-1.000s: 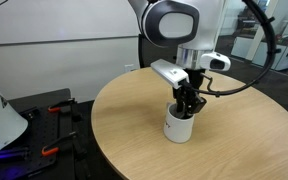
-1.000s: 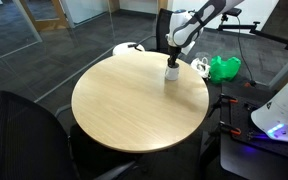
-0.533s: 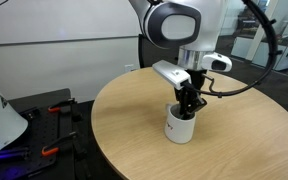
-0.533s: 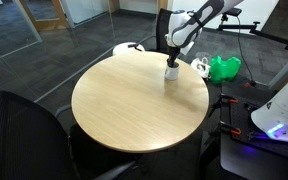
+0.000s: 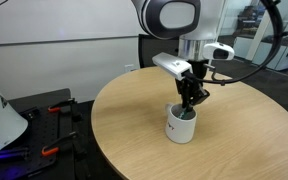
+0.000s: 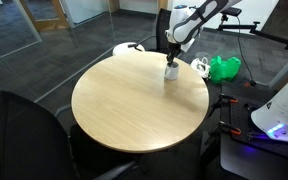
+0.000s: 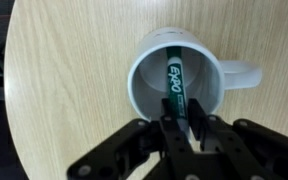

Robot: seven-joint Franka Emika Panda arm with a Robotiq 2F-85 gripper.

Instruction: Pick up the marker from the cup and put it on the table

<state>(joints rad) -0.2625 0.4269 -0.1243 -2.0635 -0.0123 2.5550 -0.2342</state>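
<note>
The white cup (image 7: 136, 88) stands on the tan round table (image 7: 64, 80), its handle (image 7: 242, 74) to the right in the wrist view. The green marker (image 7: 173, 78) leans inside the cup, its upper end between my fingers. My gripper (image 7: 181, 108) is shut on the marker right at the cup's mouth. In both exterior views the gripper (image 5: 190, 101) (image 6: 172, 57) hangs straight over the cup (image 5: 181, 126) (image 6: 171, 71), near the table's edge (image 5: 134, 130) (image 6: 134, 105). The marker's lower end is hidden inside the cup.
A black chair (image 6: 24, 120) stands at the table's near side. A green bag (image 6: 224, 68) and a white object (image 6: 129, 48) lie beyond the table. Tools with orange handles (image 5: 54, 110) lie on a black surface beside the table.
My gripper has risen a little above the cup's mouth. The cup has moved slightly.
</note>
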